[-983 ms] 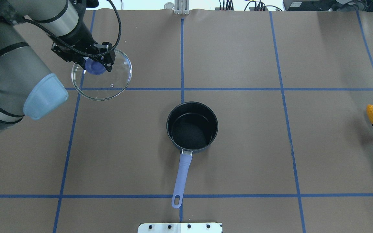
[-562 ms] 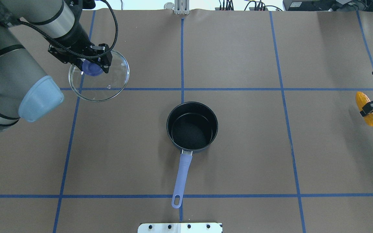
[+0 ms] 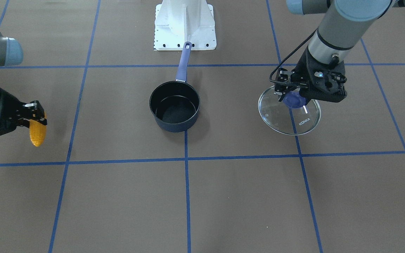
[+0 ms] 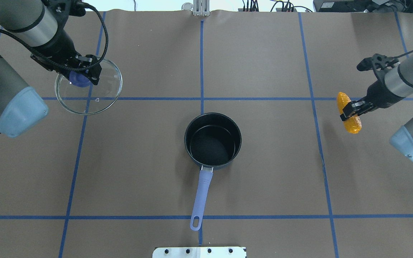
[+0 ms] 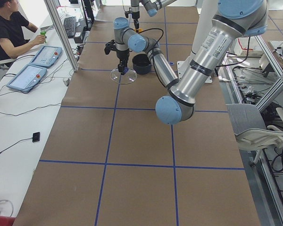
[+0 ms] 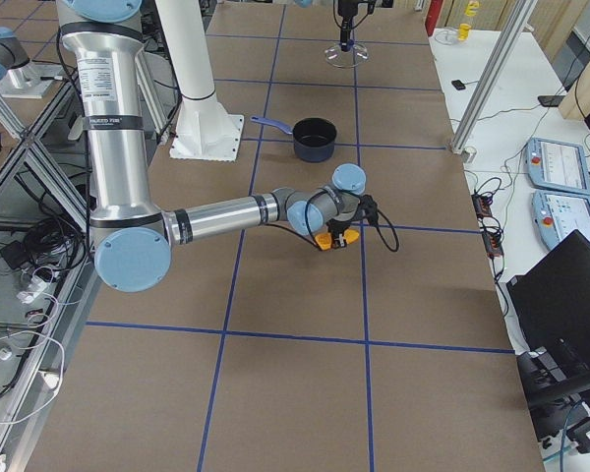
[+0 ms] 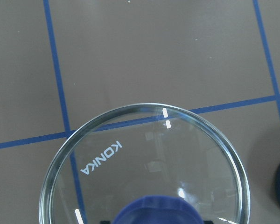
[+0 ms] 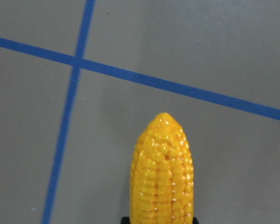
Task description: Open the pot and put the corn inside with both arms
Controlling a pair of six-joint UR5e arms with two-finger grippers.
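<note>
Pot (image 4: 212, 140) sits lid-off at the centre of the table (image 4: 271, 179), handle (image 4: 202, 193) pointing at the robot-side edge. Left gripper (image 4: 80, 76) is clamped on the blue knob (image 3: 294, 102) of the glass lid (image 4: 100, 94), toward the far-left corner. The lid is held up off the surface. Right gripper (image 4: 350, 110) is closed around the corn (image 4: 342, 99) mid-cob, held off the table near the right edge, well apart from the pot.

The glass lid (image 7: 144, 172) reads "KONKA" in white.
</note>
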